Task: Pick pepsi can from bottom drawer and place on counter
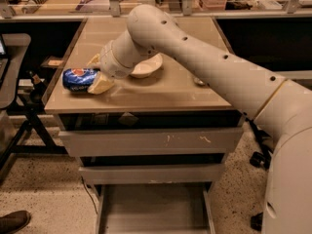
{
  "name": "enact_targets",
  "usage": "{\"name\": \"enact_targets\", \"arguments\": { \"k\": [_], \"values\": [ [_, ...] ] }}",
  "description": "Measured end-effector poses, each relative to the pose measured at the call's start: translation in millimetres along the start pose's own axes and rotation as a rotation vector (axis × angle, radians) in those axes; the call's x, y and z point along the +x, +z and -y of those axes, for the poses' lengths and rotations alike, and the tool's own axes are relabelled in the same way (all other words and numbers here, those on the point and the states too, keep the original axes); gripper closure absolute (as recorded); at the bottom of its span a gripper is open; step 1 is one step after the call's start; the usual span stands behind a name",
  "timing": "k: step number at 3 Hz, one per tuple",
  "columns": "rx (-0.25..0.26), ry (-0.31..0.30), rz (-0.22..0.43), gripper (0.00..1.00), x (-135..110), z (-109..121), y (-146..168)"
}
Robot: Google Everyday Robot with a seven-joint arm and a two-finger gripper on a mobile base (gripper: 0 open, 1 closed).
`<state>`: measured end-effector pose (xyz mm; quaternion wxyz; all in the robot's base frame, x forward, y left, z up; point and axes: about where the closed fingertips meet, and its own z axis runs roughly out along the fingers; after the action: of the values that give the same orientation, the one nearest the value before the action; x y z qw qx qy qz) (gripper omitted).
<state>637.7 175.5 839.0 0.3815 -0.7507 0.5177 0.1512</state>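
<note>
1. Pepsi can (78,79): on its side, front-left of counter (161,94); touching or just above, can't tell.
2. Gripper (92,76): clenched on can.
3. Step: placing. Next, prob.: let go, lift clear w/o rolling it.

**One logo, no words to read**

The blue can (77,80) has a round red, white and blue logo on its side. The letters on the can cannot be read. The gripper (93,75) grips this can, which lies sideways over the left side of the counter (161,89). No other words or numbers can be read.
</note>
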Motion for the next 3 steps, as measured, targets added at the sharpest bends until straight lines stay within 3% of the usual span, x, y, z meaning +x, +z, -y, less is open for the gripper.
{"name": "enact_targets", "arguments": {
  "k": [3],
  "values": [
    [0.0, 0.0, 0.0, 0.36, 0.0, -0.1, 0.2]
  ]
}}
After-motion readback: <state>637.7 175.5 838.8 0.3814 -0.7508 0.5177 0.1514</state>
